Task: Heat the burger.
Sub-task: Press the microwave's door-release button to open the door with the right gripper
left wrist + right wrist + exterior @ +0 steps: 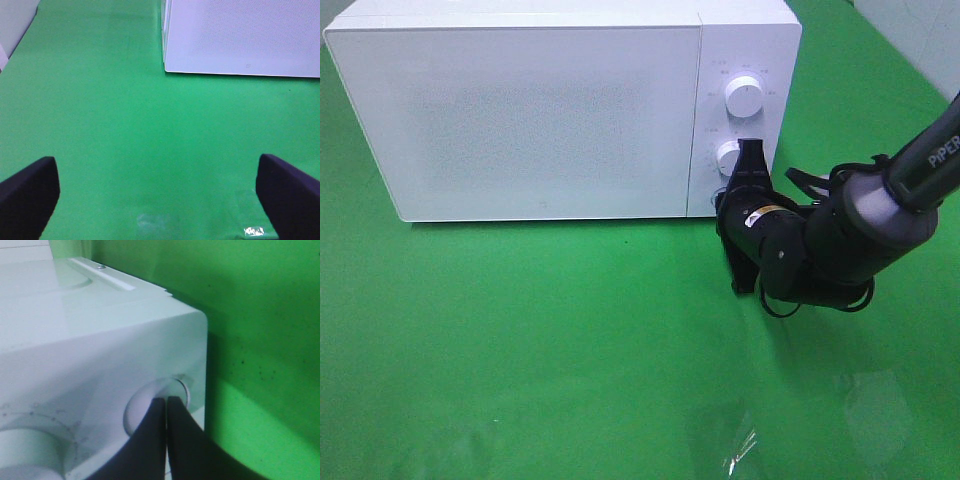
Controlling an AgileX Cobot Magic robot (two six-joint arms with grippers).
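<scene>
The burger does not show in any view. The white microwave (520,110) stands at the back with its door shut. My right gripper (720,198) is shut, and its fingertips (160,412) touch the round button (142,402) at the bottom of the microwave's control panel. It holds nothing. My left gripper (160,200) is open and empty over bare green cloth, in front of the microwave's left corner (240,35). It is out of the exterior view.
Two white knobs sit on the control panel, the upper knob (744,97) and the lower knob (727,155), just above my right gripper. Green cloth (540,340) covers the table. A shiny crease in the cloth (740,450) lies at the front.
</scene>
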